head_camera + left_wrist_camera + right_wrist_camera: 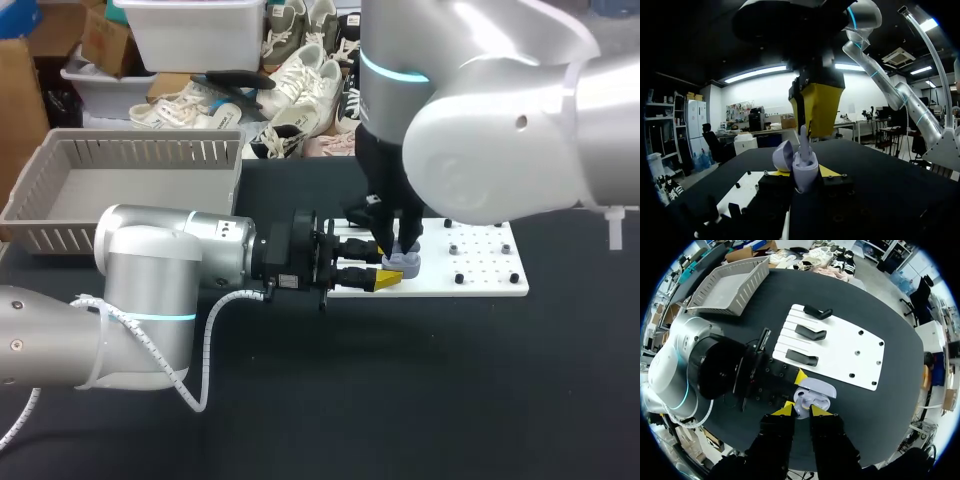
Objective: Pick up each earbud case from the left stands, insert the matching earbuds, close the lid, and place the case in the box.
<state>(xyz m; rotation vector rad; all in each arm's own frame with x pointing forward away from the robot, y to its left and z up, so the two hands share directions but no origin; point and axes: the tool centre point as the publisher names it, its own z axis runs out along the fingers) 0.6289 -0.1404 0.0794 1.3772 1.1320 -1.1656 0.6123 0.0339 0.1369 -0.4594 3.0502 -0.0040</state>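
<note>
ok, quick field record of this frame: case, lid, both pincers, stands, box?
case: lavender, held beside the white board
lid: open
left pincer: shut on the case, a yellow tip on each side
right pincer: directly above the case, shut on an earbud at the case's mouth
stands: three, black, no case on them
box: grey, back left, no case inside

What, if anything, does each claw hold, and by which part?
Left claw: the open earbud case, by its body's two sides. Right claw: an earbud, by its upper end, over the case.
</note>
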